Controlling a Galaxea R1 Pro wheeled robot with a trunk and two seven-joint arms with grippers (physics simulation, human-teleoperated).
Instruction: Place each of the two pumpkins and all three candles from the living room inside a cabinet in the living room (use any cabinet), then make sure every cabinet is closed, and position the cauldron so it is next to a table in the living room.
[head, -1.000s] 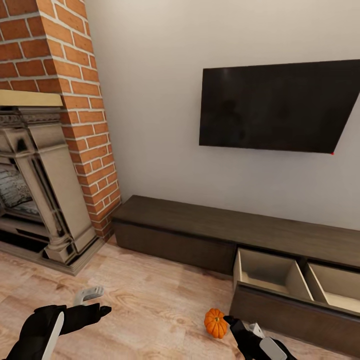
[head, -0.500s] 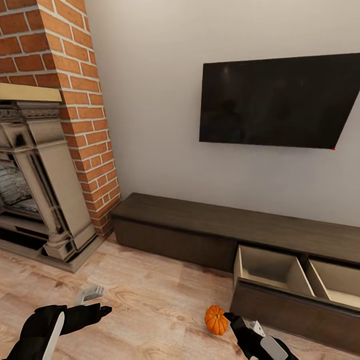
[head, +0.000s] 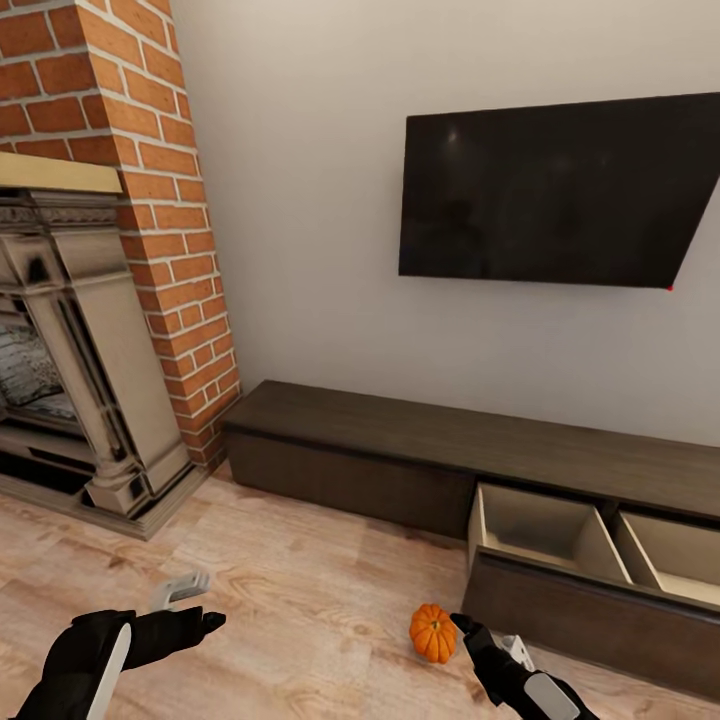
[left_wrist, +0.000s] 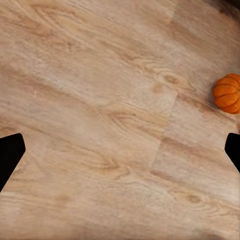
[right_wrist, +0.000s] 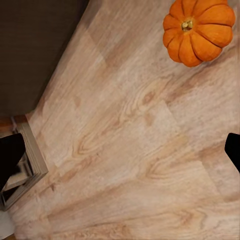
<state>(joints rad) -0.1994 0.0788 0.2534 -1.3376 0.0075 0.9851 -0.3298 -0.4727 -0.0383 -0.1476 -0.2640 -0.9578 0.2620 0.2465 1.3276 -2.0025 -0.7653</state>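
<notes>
A small orange pumpkin (head: 433, 633) sits on the wood floor in front of the long low dark cabinet (head: 420, 445). The cabinet's right drawer (head: 530, 532) is pulled out, showing two pale, bare compartments. My right gripper (head: 488, 636) hovers just right of the pumpkin, close to the drawer front, with its fingers spread. The right wrist view shows the pumpkin (right_wrist: 199, 30) beyond the open right gripper (right_wrist: 121, 152), and the dark cabinet front (right_wrist: 35, 50) to one side. My left gripper (head: 195, 605) is open over bare floor, far left of the pumpkin (left_wrist: 229, 93).
A stone fireplace (head: 80, 380) with a brick chimney (head: 150, 200) stands at the left. A black TV (head: 550, 190) hangs on the wall above the cabinet. Wood floor (head: 300, 590) stretches between the fireplace and the cabinet.
The head view has shifted a little, so the wall, TV and fireplace sit differently in the picture. Both arms and the pumpkin hold about the same places.
</notes>
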